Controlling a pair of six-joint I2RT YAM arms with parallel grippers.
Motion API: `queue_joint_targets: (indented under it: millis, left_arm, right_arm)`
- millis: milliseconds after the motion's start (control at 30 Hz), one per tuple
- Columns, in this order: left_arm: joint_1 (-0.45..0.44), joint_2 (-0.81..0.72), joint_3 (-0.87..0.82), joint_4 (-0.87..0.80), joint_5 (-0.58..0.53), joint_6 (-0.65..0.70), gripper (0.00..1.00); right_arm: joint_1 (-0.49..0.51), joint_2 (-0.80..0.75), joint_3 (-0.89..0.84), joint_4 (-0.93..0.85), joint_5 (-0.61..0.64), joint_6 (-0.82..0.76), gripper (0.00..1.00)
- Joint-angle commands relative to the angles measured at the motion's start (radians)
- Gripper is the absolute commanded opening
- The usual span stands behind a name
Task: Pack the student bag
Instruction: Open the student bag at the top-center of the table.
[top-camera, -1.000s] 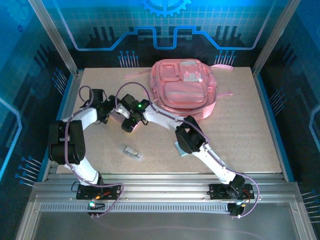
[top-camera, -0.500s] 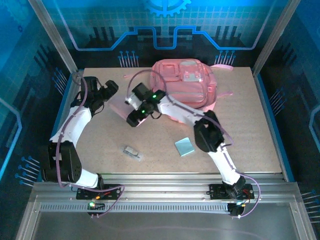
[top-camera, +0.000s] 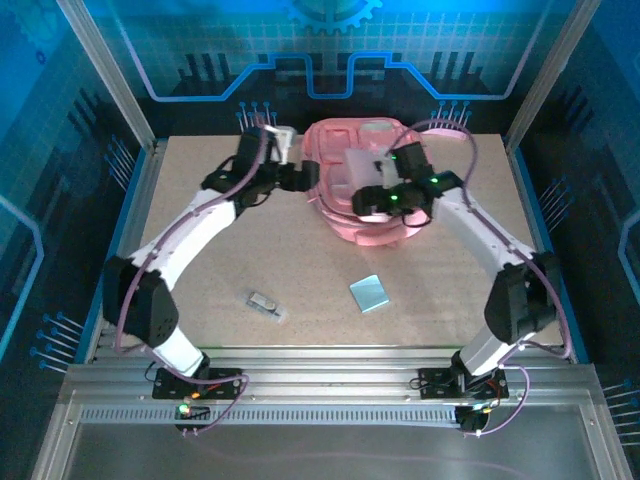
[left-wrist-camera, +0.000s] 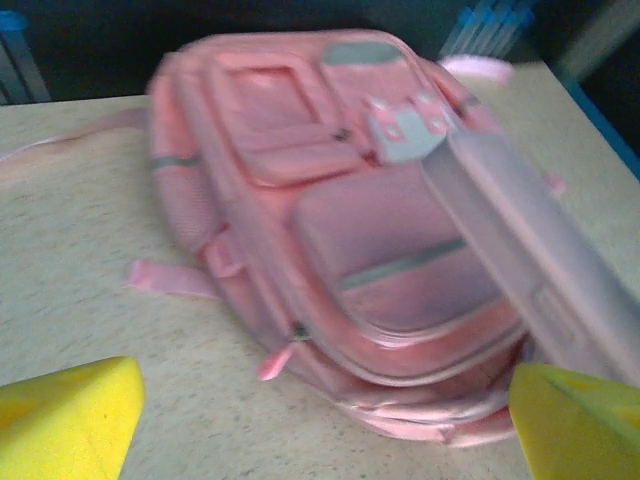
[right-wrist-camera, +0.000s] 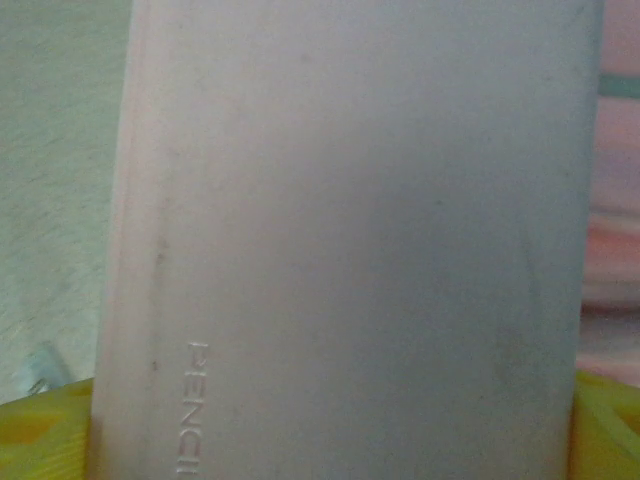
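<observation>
Blue ambient glow; student bag (left-wrist-camera: 330, 240) motion-blurred; pencil case (right-wrist-camera: 350, 230) close-up soft.

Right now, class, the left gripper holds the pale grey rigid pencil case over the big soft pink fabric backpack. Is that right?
No: the right gripper holds the pale grey rigid pencil case over the big soft pink fabric backpack. The right wrist view shows it between that gripper's yellow fingers.

The counter (top-camera: 200, 260) is a speckled beige board. The pink student bag (top-camera: 350, 228) lies flat at its far middle, front pockets up, with a thin strap (left-wrist-camera: 165, 277) trailing onto the board. Nearer, well apart from the bag, lie a light-blue square pad (top-camera: 370, 293) and, to its left, a small grey object (top-camera: 265, 303).
</observation>
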Motion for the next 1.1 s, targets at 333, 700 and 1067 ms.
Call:
queue_joint_targets:
  millis: [333, 700, 1067]
  left_arm:
    - [-0.235, 0.448, 0.387, -0.213, -0.112, 0.500, 0.98]
    - [-0.244, 0.742, 0.645, -0.244, -0.225, 0.600, 0.99]
    - [-0.209, 0.956, 0.840, -0.512, -0.194, 0.549, 0.65]
  right_arm:
    - [-0.352, -0.318, -0.270, 0.013, -0.040, 0.080, 0.67]
    - [-0.381, -0.300, -0.287, 0.038, -0.127, 0.061, 0.67]
    - [-0.383, -0.296, -0.289, 0.054, -0.141, 0.067, 0.66]
